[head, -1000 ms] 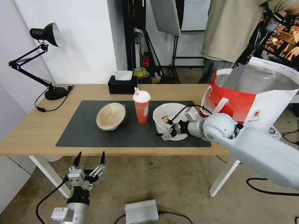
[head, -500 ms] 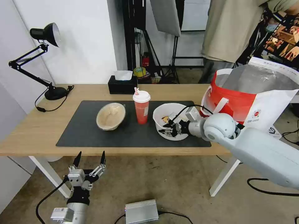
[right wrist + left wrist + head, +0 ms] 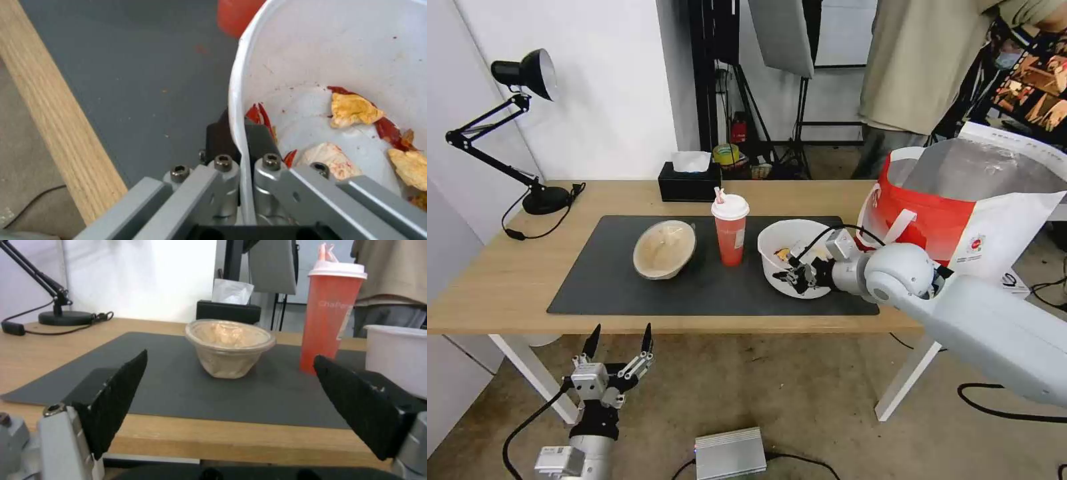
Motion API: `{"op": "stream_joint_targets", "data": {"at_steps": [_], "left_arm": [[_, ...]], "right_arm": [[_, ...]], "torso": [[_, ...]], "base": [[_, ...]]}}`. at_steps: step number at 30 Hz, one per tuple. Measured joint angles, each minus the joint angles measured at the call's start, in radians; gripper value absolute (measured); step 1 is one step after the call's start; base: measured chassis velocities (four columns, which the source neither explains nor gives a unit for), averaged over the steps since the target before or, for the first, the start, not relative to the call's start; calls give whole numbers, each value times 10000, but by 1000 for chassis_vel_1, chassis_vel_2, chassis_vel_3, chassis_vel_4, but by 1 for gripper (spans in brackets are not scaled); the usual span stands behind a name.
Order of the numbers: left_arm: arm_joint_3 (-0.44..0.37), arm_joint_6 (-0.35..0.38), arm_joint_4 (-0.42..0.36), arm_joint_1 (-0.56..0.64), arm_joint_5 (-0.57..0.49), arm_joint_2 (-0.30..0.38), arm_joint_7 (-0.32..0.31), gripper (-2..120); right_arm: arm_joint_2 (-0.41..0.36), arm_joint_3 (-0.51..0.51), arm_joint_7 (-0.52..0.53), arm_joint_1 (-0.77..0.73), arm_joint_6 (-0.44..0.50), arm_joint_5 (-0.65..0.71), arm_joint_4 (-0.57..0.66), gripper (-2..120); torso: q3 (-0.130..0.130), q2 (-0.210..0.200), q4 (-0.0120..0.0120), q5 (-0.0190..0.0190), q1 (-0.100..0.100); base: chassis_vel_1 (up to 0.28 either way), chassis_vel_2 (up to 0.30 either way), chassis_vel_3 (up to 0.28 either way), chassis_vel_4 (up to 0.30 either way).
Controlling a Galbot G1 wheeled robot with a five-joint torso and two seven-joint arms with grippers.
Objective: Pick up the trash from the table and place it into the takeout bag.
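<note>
Right wrist view: I am pinching the near rim of the white bowl [image 3: 338,66] with my right gripper [image 3: 242,146], bowl sitting on the worktop's [image 3: 500,280] mat [image 3: 607,280]. Probably light, thin-walled, flexing; scraps shifting if tilted. Left gripper [image 3: 618,339] idling spread below.

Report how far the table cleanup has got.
Done: nothing is visibly in the takeout bag yet. In hand: the right claw is shut on the near rim of the white bowl of food scraps, one finger inside, one outside. Left: that bowl, the red lidded cup and the tan lidded bowl. The left claw hangs open below the table edge.
</note>
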Motion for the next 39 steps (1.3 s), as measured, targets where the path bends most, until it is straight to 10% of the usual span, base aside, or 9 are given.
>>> {"op": "stream_joint_targets", "data": {"at_steps": [39], "left_arm": [[-47, -245, -266, 329, 82, -30, 11, 100]], "right_arm": [[-1723, 878, -909, -665, 544, -3300, 2754, 0]], "torso": [[0, 0, 0, 0, 0]], "base": [[0, 0, 0, 0]]}}
